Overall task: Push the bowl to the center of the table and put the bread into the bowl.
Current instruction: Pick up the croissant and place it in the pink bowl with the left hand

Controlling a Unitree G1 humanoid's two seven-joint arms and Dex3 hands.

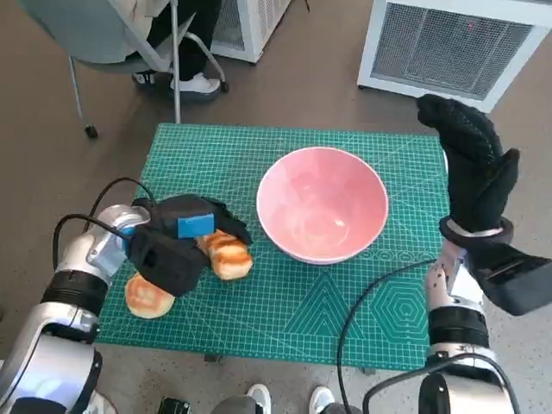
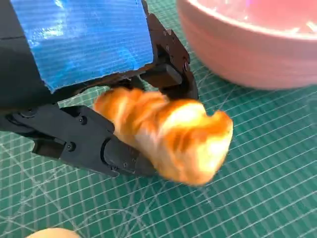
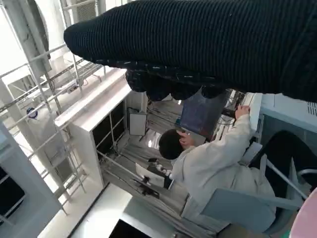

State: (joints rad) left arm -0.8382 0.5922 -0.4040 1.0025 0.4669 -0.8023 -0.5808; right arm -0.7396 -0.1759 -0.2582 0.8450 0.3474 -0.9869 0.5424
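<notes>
**Bread in left hand, bowl beside it**

Left hand (image 1: pixel 177 241), black w/ blue tape, grips the golden twisted bread roll (image 2: pixel 168 136) by its mid-length, lower left of head view. Roll looks light, soft, crushable: hold gently across the middle. Glossy pink bowl (image 1: pixel 322 203) sits mid-frame on the green cutting mat (image 1: pixel 345 310); prob. rigid, slippery. Gloved right hand (image 1: pixel 473 168) raised at right, fingers apart, holding nothing. A second round bun (image 1: pixel 147 296) lies near lower left.

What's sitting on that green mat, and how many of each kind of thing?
Bread: 2, a twisted roll held in the left hand and a round bun on the mat
Bowl: 1, the pink bowl
Total: 3
</notes>
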